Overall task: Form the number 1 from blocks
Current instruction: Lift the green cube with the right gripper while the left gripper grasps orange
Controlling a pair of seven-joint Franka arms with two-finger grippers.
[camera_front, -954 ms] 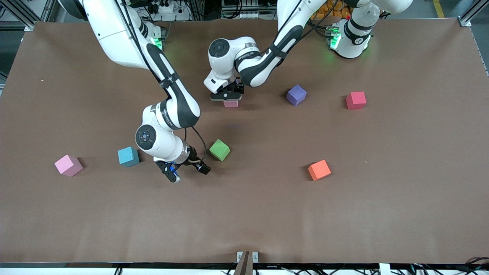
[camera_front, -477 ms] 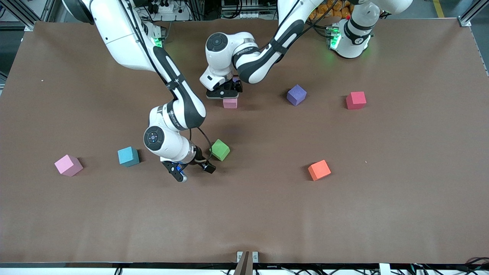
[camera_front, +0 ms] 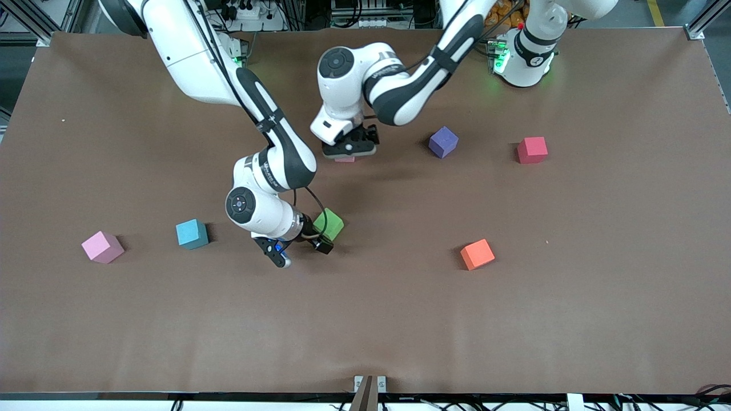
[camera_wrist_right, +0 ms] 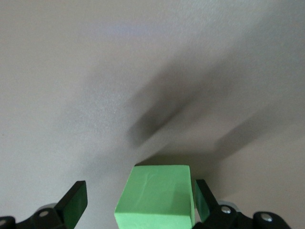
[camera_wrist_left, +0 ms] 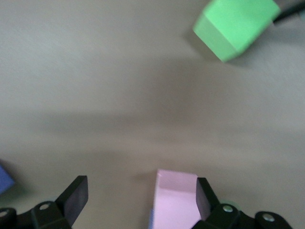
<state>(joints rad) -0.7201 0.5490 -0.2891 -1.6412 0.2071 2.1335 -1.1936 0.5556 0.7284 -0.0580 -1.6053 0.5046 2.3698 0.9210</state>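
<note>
A pink block (camera_front: 345, 159) lies on the table near the middle, mostly hidden under my left gripper (camera_front: 349, 149). In the left wrist view that pink block (camera_wrist_left: 174, 198) sits against one finger (camera_wrist_left: 205, 196) of the open left gripper (camera_wrist_left: 140, 198), apart from the other finger. My right gripper (camera_front: 301, 253) is open and low beside the green block (camera_front: 331, 222). In the right wrist view the green block (camera_wrist_right: 157, 195) lies between the spread fingers of the right gripper (camera_wrist_right: 138, 202), close to one finger (camera_wrist_right: 202, 200). The purple block (camera_front: 443, 141), orange block (camera_front: 477, 254), light blue block (camera_front: 192, 234) and another pink block (camera_front: 102, 246) lie scattered.
A crimson cube (camera_front: 531, 149) sits toward the left arm's end, beside the purple block. The green block (camera_wrist_left: 236, 26) also shows in the left wrist view. The brown table (camera_front: 514, 319) stretches wide and bare nearer the front camera.
The left gripper opened, let go of the pink block and rose, shifting slightly toward the left arm's end. The right gripper moved sideways up to the green block.
</note>
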